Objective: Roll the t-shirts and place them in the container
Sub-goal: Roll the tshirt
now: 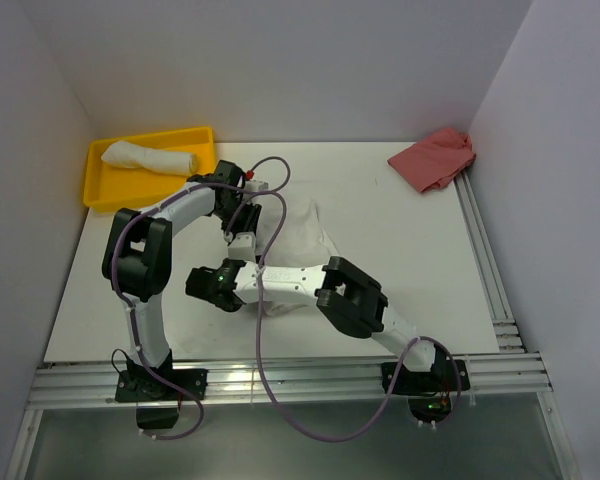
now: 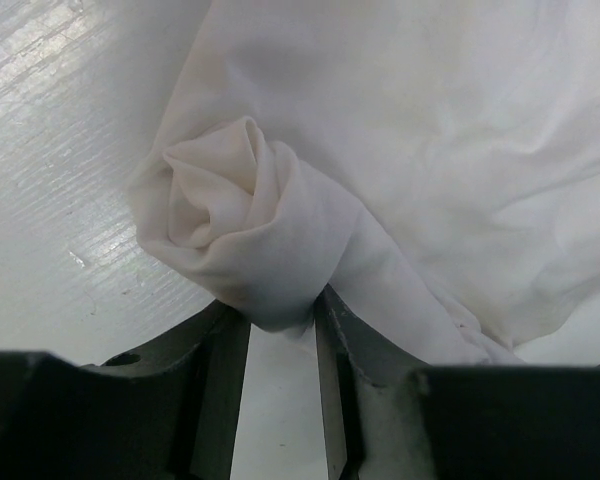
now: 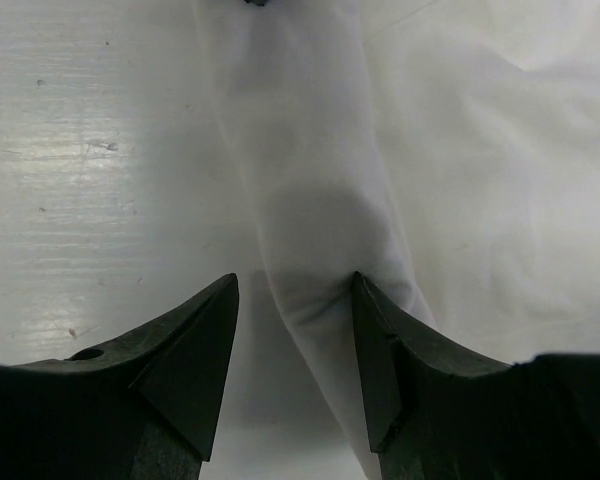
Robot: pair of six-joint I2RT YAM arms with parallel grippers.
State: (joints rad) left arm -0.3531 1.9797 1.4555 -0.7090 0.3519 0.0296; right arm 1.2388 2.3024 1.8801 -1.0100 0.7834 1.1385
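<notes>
While one rolled shirt point(image 1: 148, 157) lies in the yellow tray point(image 1: 98, 185), a second shirt point(image 1: 302, 232) sits half rolled mid-table.
The left gripper point(image 2: 283, 303) looks clenched on the second shirt's rolled corner, cloth wedged between both fingers, though the contact is partly hidden; the rest spreads loose on the white table point(image 1: 410, 260); the right gripper point(image 3: 295, 285) is released, jaws wide astride a folded strip that touches one finger only; a red cloth point(image 1: 435, 158) sits far right, well apart.

Rolled t-shirt point(image 2: 242, 225) end — in claw point(image 2: 281, 312)
</notes>
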